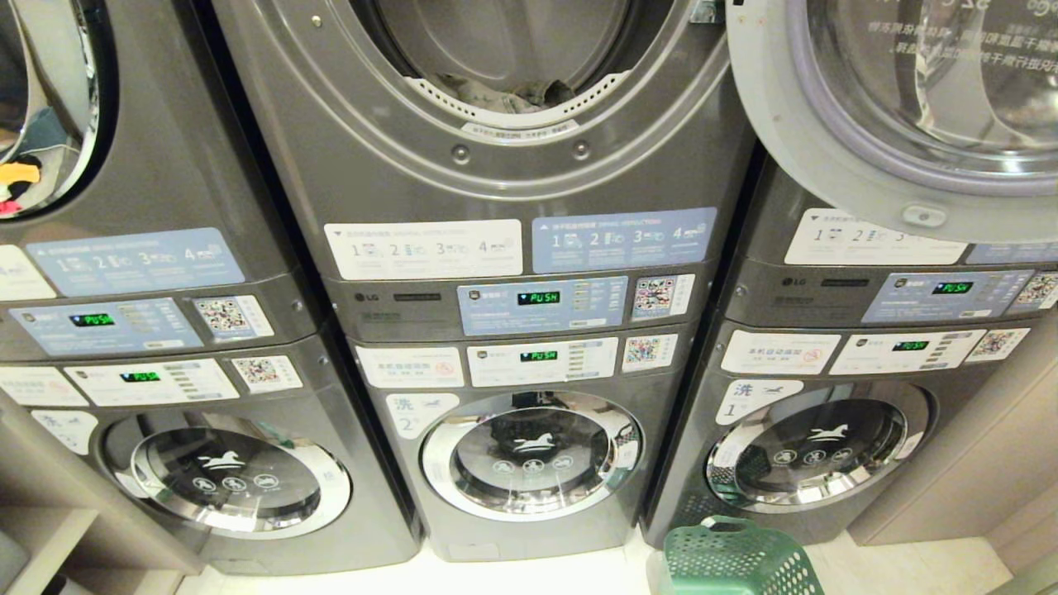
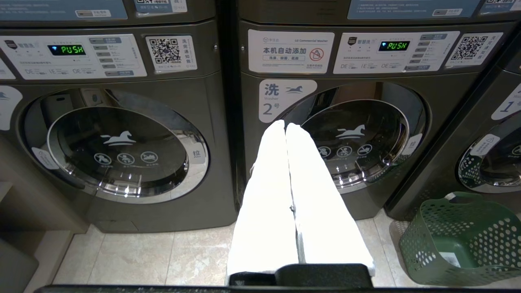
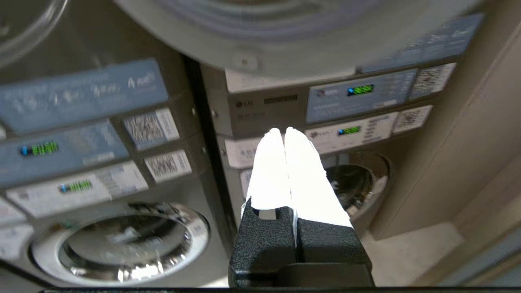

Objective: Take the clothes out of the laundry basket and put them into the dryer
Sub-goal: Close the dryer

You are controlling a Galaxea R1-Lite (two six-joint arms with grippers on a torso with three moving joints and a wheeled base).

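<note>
Laundry basket [image 1: 731, 560] cut off, contents hidden; both grippers' fingers [image 2: 285, 134] pressed together, empty.

- I see the dryer [image 1: 512, 165] front in smooth grey metal, faintly glossy.
- The washer doors [image 1: 531, 454] show shiny chrome rims around dark glass.
- The laundry basket [image 1: 731, 562] looks like matt green perforated plastic.
</note>
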